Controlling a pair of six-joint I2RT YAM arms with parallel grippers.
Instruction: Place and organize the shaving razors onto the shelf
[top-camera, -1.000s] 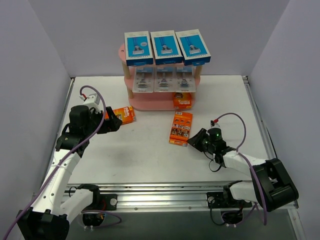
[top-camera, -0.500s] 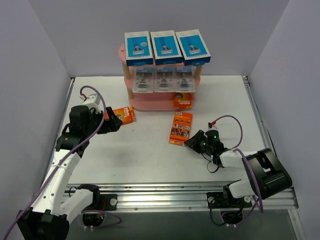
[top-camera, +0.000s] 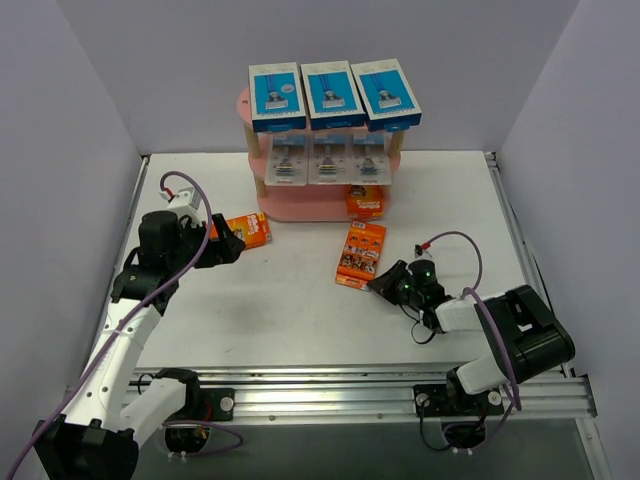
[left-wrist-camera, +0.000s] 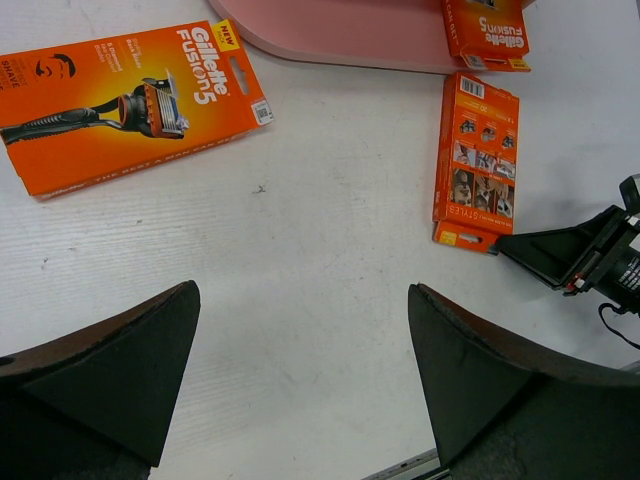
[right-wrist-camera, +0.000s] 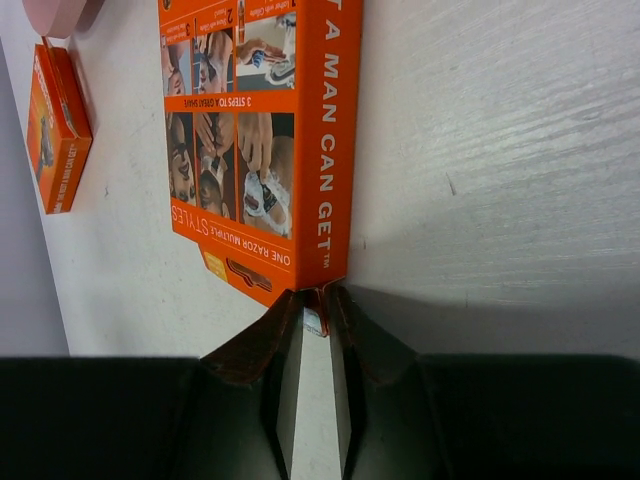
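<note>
The left orange card (left-wrist-camera: 130, 105) lies face up on the white table (top-camera: 300, 310), printed "Gillette Fusion5" with a yellow "NEW" corner and a picture of a razor. Its long side runs roughly left to right, slightly tilted. It sits near the pink shelf (top-camera: 300, 208), just ahead of the left gripper (left-wrist-camera: 302, 295), whose dark wedge-shaped jaws stand wide apart and hold nothing.

The middle orange card (right-wrist-camera: 255, 130) lies back side up. It shows small photo panels and the lines "A MAN CAN GET", "ONE RAZOR MULTIPLE STYLES" and "3 STEPS TO A GREAT SHAVE". Its long side runs near to far, and its far end points at the shelf. The right gripper (right-wrist-camera: 315, 300) has its jaws almost together, pinching the card's near corner.

A third orange card (top-camera: 365, 202), reading "Fusion5", rests on the shelf's bottom board at the right. Three clear blister packs (top-camera: 328, 158) line the middle board. Three blue-and-white boxes (top-camera: 330, 95) stand in a row on top, each picturing a razor. The boards are smooth with rounded ends and sit on pale posts.
</note>
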